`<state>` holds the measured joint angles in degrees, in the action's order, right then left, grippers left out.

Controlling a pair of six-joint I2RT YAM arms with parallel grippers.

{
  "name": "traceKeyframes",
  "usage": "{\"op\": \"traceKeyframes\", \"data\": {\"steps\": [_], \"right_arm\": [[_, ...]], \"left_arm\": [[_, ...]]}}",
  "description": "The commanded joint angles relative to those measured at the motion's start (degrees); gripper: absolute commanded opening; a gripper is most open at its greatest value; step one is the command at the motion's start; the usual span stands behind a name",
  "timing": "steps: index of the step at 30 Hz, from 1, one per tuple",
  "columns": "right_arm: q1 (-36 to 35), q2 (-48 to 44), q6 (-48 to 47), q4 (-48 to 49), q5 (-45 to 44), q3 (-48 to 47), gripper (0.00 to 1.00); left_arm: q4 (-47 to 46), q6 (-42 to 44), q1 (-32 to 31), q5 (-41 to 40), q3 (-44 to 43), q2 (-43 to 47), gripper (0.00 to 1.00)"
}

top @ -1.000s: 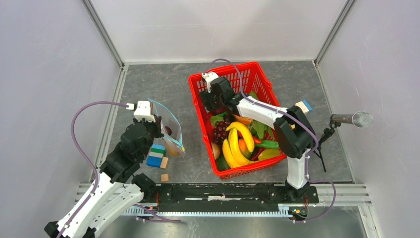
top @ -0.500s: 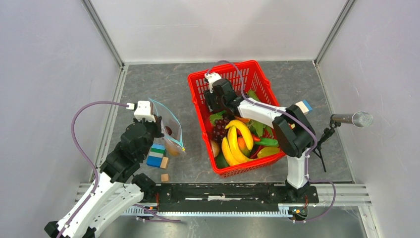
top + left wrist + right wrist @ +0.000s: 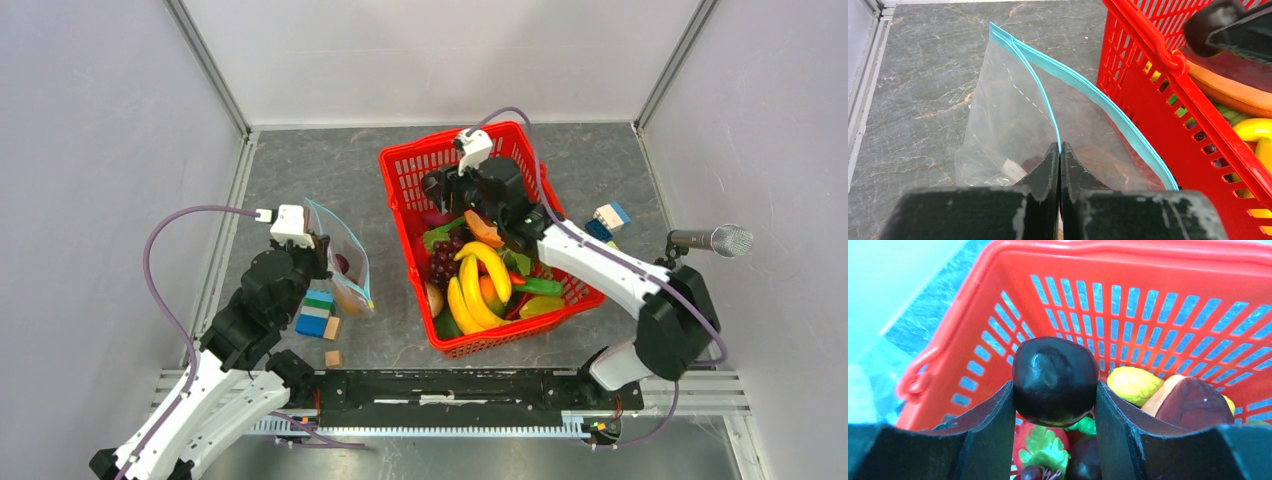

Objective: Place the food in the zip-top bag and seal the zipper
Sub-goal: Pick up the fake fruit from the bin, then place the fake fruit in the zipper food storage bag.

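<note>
**Carry Direction: Leftward**

A dark round plastic fruit [image 3: 1055,371] is being clamped between the right gripper's [image 3: 1055,387] half-spread jaws over the red plastic basket [image 3: 1148,260]. Leftward, the clear zip-top bag [image 3: 1008,110] is being pinched at its light-blue zipper [image 3: 1118,120] by the closed left gripper [image 3: 1060,150].

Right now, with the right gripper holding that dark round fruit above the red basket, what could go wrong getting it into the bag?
The smooth dark round fruit is pinched only at its sides by the right gripper, so it may slip and drop into the red basket. The left gripper holds one lip of the zip-top bag; the fruit could catch the zipper and miss.
</note>
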<state>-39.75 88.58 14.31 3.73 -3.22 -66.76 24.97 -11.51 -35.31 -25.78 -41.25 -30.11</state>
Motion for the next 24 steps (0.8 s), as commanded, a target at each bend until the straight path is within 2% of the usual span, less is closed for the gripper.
{"op": "traceKeyframes", "data": {"steps": [1,5,11,17,24], "right_arm": [[-0.11,-8.43,4.05,6.23,2.96,5.09,0.35],[-1.99,-13.94,6.12,9.99,7.96,8.66,0.36],[-9.25,-17.49,6.66,14.4,10.28,10.38,0.38],[-16.59,-12.56,2.86,11.67,11.79,3.31,0.39],[-21.35,-5.91,1.75,10.27,12.13,-2.25,0.38]], "left_arm": [[-0.89,-0.71,0.24,1.79,-0.49,0.77,0.02],[-1.02,-0.71,0.24,2.15,-0.41,1.38,0.02],[-0.98,-0.88,0.24,2.82,-0.35,1.68,0.02],[-1.16,-0.88,0.24,3.27,-0.17,2.15,0.02],[-1.15,-1.14,0.32,3.41,-0.09,2.67,0.02]]}}
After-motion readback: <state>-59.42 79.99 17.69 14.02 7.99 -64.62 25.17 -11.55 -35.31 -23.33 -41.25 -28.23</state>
